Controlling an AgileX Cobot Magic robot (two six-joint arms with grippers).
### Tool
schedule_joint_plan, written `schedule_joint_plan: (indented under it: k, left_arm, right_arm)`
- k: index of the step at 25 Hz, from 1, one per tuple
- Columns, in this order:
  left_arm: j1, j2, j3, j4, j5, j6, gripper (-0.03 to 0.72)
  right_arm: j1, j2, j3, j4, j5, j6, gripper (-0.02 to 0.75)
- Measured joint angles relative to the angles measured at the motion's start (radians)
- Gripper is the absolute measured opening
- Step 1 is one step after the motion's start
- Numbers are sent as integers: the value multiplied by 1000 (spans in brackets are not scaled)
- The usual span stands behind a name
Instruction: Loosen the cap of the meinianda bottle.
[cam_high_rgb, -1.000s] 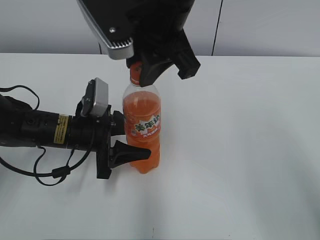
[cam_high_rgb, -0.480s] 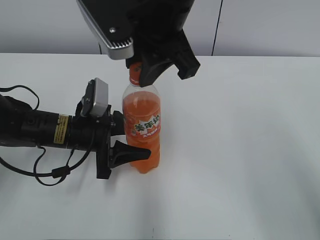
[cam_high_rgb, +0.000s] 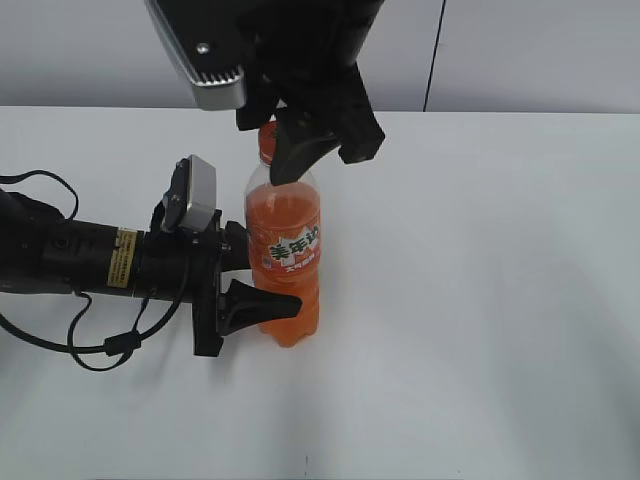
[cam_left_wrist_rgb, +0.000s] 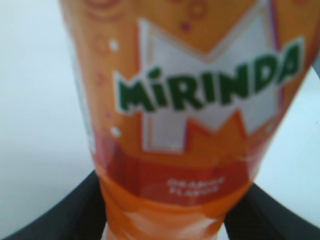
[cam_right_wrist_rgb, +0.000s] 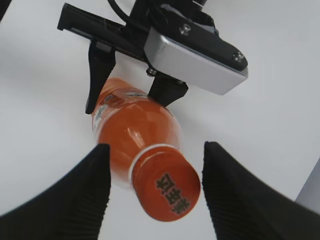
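The meinianda bottle stands upright on the white table, full of orange drink; its label fills the left wrist view. My left gripper comes in from the left and is shut on the bottle's lower body, with its fingers on either side. The orange cap sits on the neck. My right gripper hangs over it from above. In the right wrist view its jaws are open, one on each side of the cap, with a gap on both sides.
The white table spreads to the right and front. The left arm and its cable lie along the table on the left. A pale wall stands behind the table's far edge.
My right gripper has turned and shifted a little to the left over the cap. The bottle and my left gripper have not moved.
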Motion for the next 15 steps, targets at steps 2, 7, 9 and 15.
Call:
schedule_joint_plan:
  k: [2,7,9,15]
  left_arm:
    - [0,0,0,0,0,-1,411]
    - [0,0,0,-1,1,-2,411]
    - [0,0,0,-1,1,-2,411]
    - [0,0,0,-1,1,-3,411]
  right_arm:
    - [0,-10,0,5,0,5,444]
    - [0,-54,-3,7,0,104,449]
    - [0,-72,-7,8,0,210,448]
    - [0,-103,-9,9,0,764,449]
